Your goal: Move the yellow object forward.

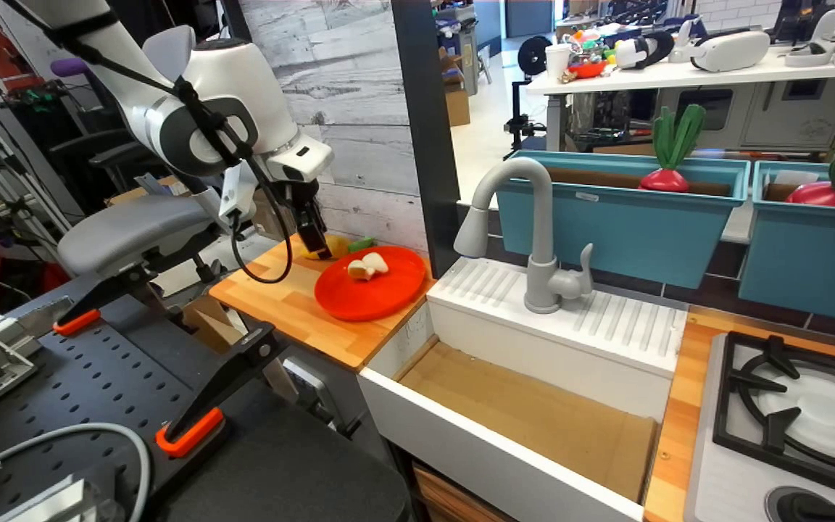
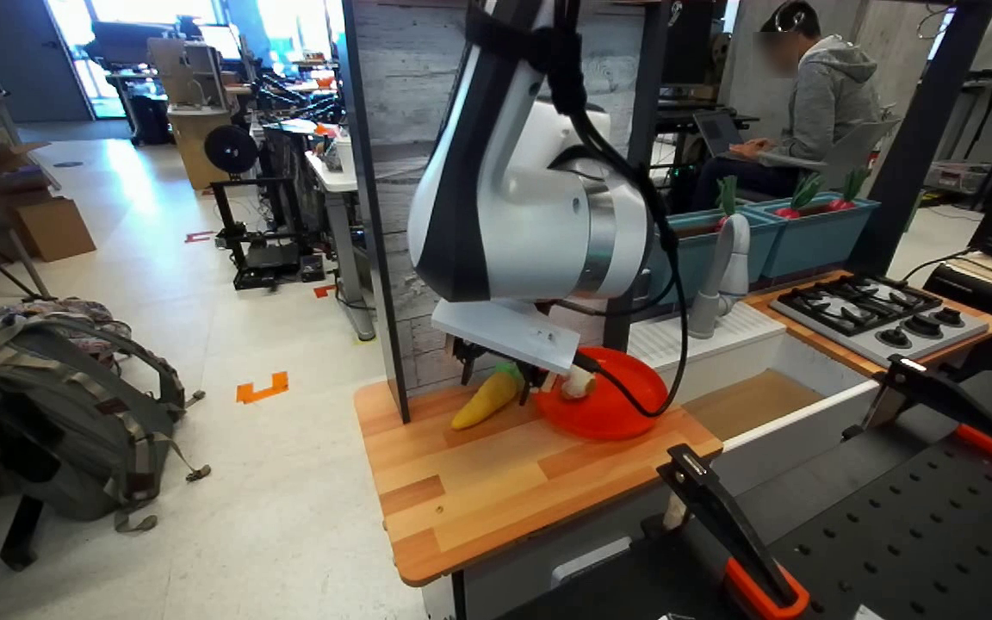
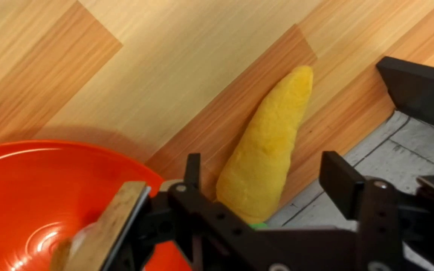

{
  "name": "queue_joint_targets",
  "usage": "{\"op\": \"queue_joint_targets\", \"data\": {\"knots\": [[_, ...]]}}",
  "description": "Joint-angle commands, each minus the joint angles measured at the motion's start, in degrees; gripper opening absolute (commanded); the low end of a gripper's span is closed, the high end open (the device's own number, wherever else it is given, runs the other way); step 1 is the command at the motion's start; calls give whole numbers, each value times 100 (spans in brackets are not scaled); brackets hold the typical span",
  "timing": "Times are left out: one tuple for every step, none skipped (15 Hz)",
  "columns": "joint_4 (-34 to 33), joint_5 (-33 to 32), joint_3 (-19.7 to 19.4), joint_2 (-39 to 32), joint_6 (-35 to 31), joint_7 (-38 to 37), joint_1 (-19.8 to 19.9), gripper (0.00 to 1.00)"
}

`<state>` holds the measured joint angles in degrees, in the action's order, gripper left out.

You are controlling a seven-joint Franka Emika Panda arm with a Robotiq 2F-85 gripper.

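The yellow object is a plush, tapered, banana-like item lying on the wooden counter. A bit of green shows at its thick end. In an exterior view it lies beside the red plate, its narrow tip pointing away from the plate. It is partly hidden behind the gripper in an exterior view. My gripper is open, its two black fingers apart on either side of the thick end in the wrist view, with gaps on both sides. In an exterior view my gripper points down over the counter. Whether it touches the object cannot be told.
The red plate with a whitish lump sits next to the object. A grey wood-look wall and a black post border the counter. The sink and faucet stand beyond the plate.
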<state>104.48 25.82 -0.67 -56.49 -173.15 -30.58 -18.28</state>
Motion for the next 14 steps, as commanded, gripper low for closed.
{"op": "queue_joint_targets", "data": {"knots": [[-171,-227,-250,-161,153,-182,-312,49],[-152,-275,-258,-160,136,-157,-351,42],[-117,-315,-238,-132,119,-127,-369,34],[-94,-356,-248,-113,88,-119,-410,27],[-64,-376,-235,-80,73,-103,-421,19],[-56,-391,-217,-63,84,-89,-418,12],[-1,-407,-176,-14,51,-50,-392,3],[58,-426,-157,36,2,-18,-386,1],[125,-438,-126,104,-25,14,-367,0],[180,-452,-100,165,-46,39,-350,0],[284,-462,-51,273,-102,80,-319,2],[365,-440,-43,364,-132,65,-323,1],[503,-429,37,537,-71,109,-261,0],[622,-424,86,666,-95,136,-236,2]]}}
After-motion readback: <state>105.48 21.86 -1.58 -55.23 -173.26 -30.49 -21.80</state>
